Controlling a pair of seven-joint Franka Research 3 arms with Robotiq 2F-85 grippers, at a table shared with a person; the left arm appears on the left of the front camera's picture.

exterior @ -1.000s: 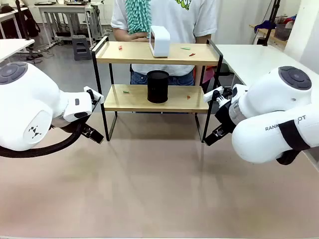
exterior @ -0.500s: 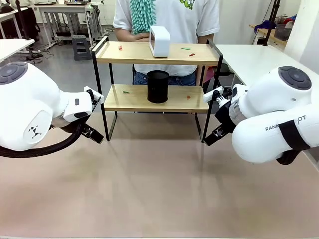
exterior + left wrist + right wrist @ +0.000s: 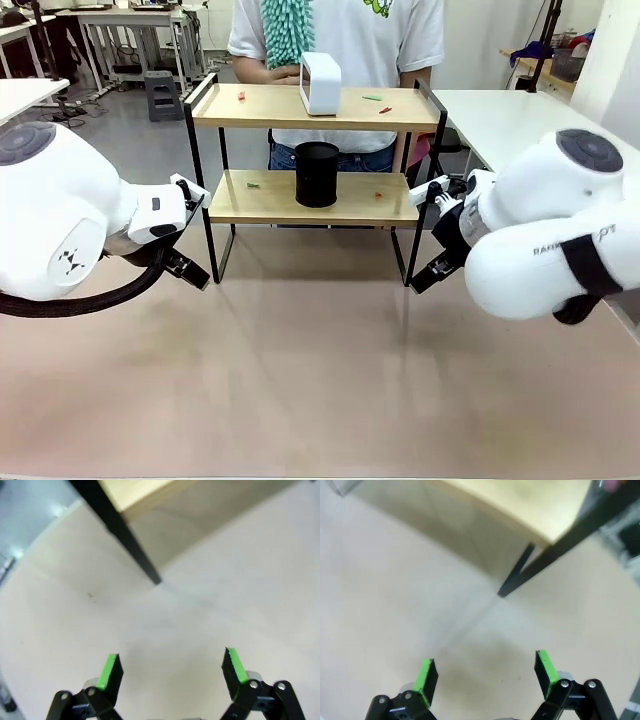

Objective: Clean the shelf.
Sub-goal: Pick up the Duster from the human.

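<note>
Shelf stands on the desk between left gripper and right gripper, both spread wide and empty near its front legs.

You see a two-tier shelf of pale wooden boards in a thin black metal frame, flecked with small red and green scraps. It carries a black cylinder and a white box. Your black left gripper and right gripper wear bright green pads.
</note>
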